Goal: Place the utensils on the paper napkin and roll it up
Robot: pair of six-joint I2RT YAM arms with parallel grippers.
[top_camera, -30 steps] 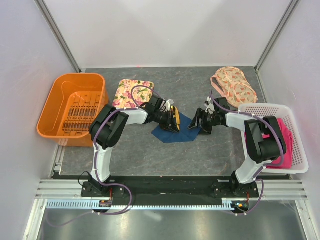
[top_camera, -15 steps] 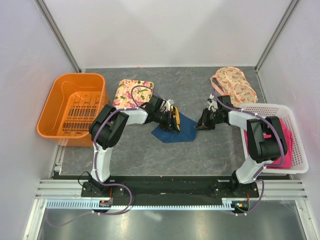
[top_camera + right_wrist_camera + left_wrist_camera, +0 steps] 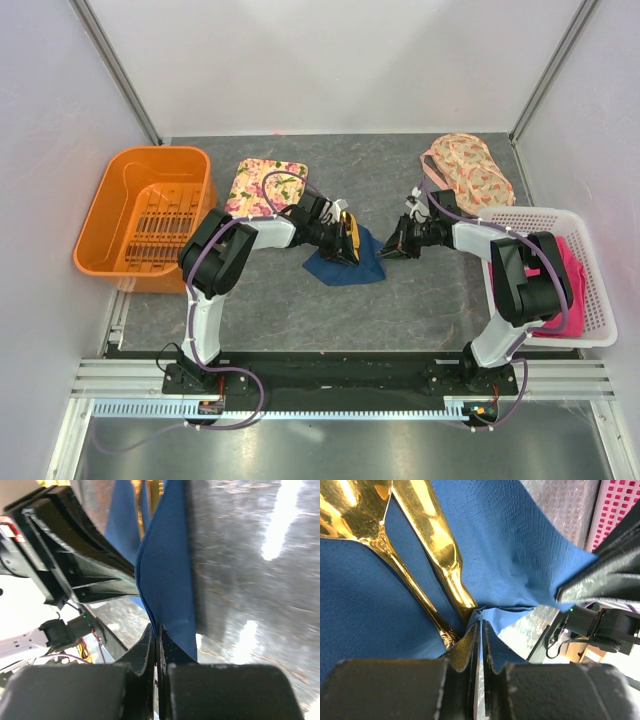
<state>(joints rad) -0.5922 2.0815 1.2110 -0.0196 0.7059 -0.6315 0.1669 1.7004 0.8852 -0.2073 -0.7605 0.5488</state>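
Near the middle of the worktop, the dark blue napkin is lying with the gold cutlery resting on it, handles pointing toward the left end effector.

A second ago the right end effector was hanging released just to the right of the napkin's right corner. Now it is clenched on that corner, and the wrist view is showing the blue sheet rising out of its closed jaws as a lifted flap. From above, the napkin is looking narrower on its right side than before, because the corner is being drawn up and left toward the cutlery.

The left end effector is staying clenched at the middle of the napkin, by the cutlery handles. Its jaws are almost touching, and a small fold of blue paper appears to be pinched between them.

Judging by this, the placing step is done and the wrapping is beginning, with the first fold being carried over the cutlery. The paper is thin, so pulling against the left grip could tear it or drag the cutlery out of line.
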